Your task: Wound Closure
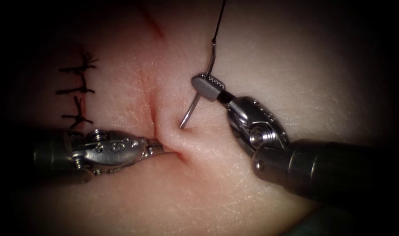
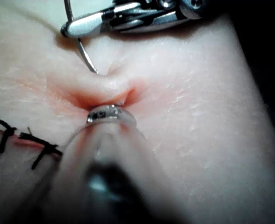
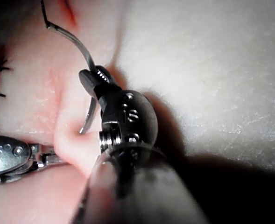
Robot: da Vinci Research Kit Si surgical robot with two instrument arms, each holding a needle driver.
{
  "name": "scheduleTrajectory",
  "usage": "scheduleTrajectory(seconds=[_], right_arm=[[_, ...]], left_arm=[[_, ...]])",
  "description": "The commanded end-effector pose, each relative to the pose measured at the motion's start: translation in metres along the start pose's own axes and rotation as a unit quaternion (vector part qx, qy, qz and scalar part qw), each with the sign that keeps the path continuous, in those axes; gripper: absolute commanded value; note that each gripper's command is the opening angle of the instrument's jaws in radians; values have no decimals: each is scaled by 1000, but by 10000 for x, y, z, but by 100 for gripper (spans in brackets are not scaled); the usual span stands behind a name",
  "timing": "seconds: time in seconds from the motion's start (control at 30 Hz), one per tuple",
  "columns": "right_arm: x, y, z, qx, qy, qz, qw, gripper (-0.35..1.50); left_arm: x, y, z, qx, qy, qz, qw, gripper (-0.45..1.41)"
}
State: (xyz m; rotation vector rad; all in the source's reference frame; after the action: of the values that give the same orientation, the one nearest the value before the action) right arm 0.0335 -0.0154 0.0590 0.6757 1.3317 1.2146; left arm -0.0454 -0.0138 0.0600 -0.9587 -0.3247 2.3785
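Dark shafts, silver wristed right tool [image 1: 206, 86] — visible screws, stamped numerals

1. The left end effector [image 1: 157, 146] and right end effector [image 1: 206, 86] are polished, glossy metal; the right one's tips look duller grey.
2. The needle [image 1: 190, 111] is smooth, shiny steel.
3. The thread [image 1: 220, 17] is dark and matt, with frayed cut ends [image 1: 79, 89].
4. The tissue [image 1: 295, 65] is pale, moist and finely creased.

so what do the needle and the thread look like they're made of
Needle: polished metal, probably steel, judging by its thin bright curve. The right tool grips it around mid-curve, its tip at the tissue right of the cut. Thread: dark, matte, fibre-like; the finished stitches have frayed ends.
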Motion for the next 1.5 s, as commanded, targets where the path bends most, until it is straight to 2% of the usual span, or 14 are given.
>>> scheduleTrajectory(seconds=[0.03, 0.37, 0.53, 0.63, 0.7, 1.03, 1.1, 1.17, 1.2, 1.3, 1.4, 1.43, 1.47, 1.5], right_arm=[[-4, 1, 8, 0, 1, 9, 1000, -35], [-5, 1, 6, -2, -2, 79, 997, -35], [12, 7, -2, -29, 32, 104, 994, -35], [22, 12, -12, -48, 51, 81, 994, -35], [36, 19, -30, -82, 76, 35, 993, -35], [51, 25, -52, -111, 105, 34, 988, -35], [49, 24, -51, -103, 105, 56, 988, -35], [40, 22, -42, -72, 93, 175, 978, -35], [37, 21, -38, -67, 86, 197, 974, -35], [33, 16, -25, -71, 79, 210, 972, -35], [37, 15, -21, -63, 91, 210, 971, -35], [43, 16, -20, -63, 104, 180, 976, 5], [45, 16, -21, -68, 110, 167, 978, 32], [50, 17, -23, -79, 117, 148, 979, 74]], left_arm=[[3, 0, 8, 0, 1, 0, 1000, -45], [4, 0, 8, -1, 1, 0, 1000, -45], [4, 1, 8, 0, 1, 0, 1000, -45], [4, 2, 9, 0, 1, -1, 1000, -45], [5, 2, 9, 1, 1, -1, 1000, -45], [8, 4, 8, 1, 0, -3, 1000, -45], [8, 5, 8, 1, 0, -4, 1000, -45], [9, 5, 7, -1, 0, 2, 1000, -45], [9, 5, 7, -1, 0, 1, 1000, -45], [11, 6, 6, -3, 0, 3, 1000, -45], [11, 6, 5, -5, 1, 3, 1000, -45], [11, 6, 5, -5, 0, 6, 1000, -45], [12, 6, 5, -5, 0, 6, 1000, -45], [12, 7, 5, -5, 0, 6, 1000, -45]])
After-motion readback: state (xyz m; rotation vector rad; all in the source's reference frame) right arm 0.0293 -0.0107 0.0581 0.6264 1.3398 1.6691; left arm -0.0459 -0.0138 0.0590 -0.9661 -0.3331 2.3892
